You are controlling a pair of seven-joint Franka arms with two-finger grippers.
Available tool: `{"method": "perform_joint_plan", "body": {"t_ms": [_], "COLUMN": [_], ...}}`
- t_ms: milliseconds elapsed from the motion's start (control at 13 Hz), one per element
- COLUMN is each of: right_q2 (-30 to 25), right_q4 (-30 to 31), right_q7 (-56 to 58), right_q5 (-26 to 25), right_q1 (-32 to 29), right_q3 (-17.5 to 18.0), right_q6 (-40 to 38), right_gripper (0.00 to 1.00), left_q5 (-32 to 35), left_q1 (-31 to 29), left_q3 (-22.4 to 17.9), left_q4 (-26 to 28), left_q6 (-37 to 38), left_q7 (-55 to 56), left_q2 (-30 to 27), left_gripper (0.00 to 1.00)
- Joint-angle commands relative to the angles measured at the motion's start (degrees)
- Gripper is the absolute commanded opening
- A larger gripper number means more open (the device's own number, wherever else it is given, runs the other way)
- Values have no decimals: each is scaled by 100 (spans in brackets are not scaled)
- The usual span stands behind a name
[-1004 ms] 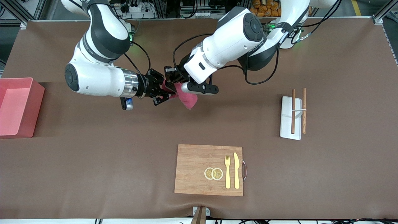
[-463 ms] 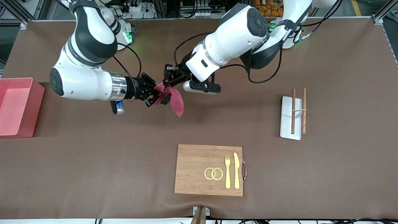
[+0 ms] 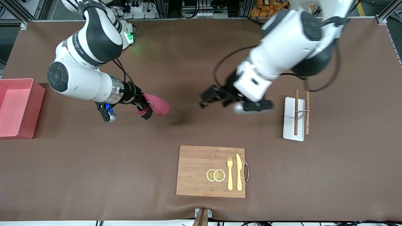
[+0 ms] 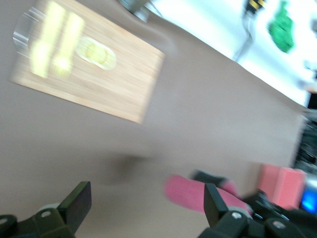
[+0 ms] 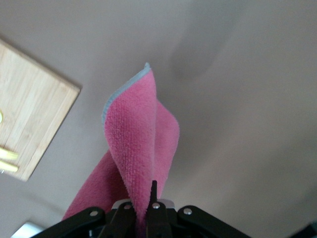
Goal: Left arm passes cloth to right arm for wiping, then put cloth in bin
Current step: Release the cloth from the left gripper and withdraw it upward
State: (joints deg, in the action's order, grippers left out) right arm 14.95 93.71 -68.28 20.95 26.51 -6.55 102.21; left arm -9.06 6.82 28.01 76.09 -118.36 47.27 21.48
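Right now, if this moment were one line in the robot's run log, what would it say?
handover done | right gripper shut on cloth, over bare table | left gripper open, empty, near chopstick tray | bin empty | wiping not started

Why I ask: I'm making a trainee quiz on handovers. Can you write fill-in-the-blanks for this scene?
1. The cloth is clamped in the ___ gripper.
2. The left gripper holds nothing, and its fingers are ___.
3. The bin stands at the ___ arm's end of the table.
4. On the wooden board, a fork lies beside a ___.

Missing words: right; open; right; knife.
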Motion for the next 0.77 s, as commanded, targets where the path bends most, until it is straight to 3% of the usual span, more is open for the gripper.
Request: {"method": "perform_joint_plan", "body": {"t_ms": [0,386,540,695], "right_q2": [25,165,218,236], "right_q4": [234,1736,1965,2369], "right_q7": [523,1165,1630,2551], "right_q5": [-634,-697,-758,-899], "right_q1": [-6,64,-49,-539], "right_q3": [31,40,14,14], "right_q6": [211,2196,2294,2653], "right_gripper": [0,0,0,0], "left_q5": [457,484,475,475], "left_q1": [-531,-1411,-958,-438], "left_q3": [29,-119,-1126,-2041], "left_q4": [99,125,230,274], "left_q6": [864,2508,3158,3791], "left_q7": [-242,-2261,-3482,-3996], "left_q2": [-477,-1065,-1364,-1584], "left_gripper": [100,100,100,100]}}
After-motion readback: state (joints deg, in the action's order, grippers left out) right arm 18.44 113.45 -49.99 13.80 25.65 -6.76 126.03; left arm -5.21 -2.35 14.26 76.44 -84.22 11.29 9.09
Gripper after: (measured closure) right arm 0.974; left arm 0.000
